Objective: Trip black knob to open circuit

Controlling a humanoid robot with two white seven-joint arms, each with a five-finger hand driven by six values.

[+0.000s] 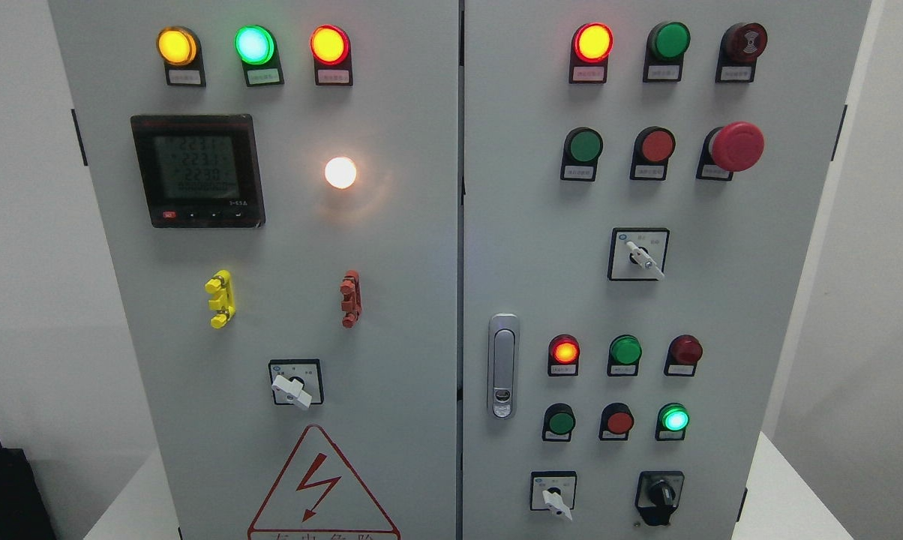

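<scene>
Matte black knob (660, 496), pointed handle, smooth grey metal cabinet (421, 300)

Three rows of digits are shown on the digital meter (196, 171) on the left door; they are blurred, and about 223 may be made out. A red triangle warning sign (322, 487) with a lightning bolt is printed below, its row of characters cut off by the edge. The small label plates (588, 74) under the lamps cannot be read.

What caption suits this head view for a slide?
Control cabinet with lit lamps; black knob at lower right untouched, no robot hand in view.
</scene>
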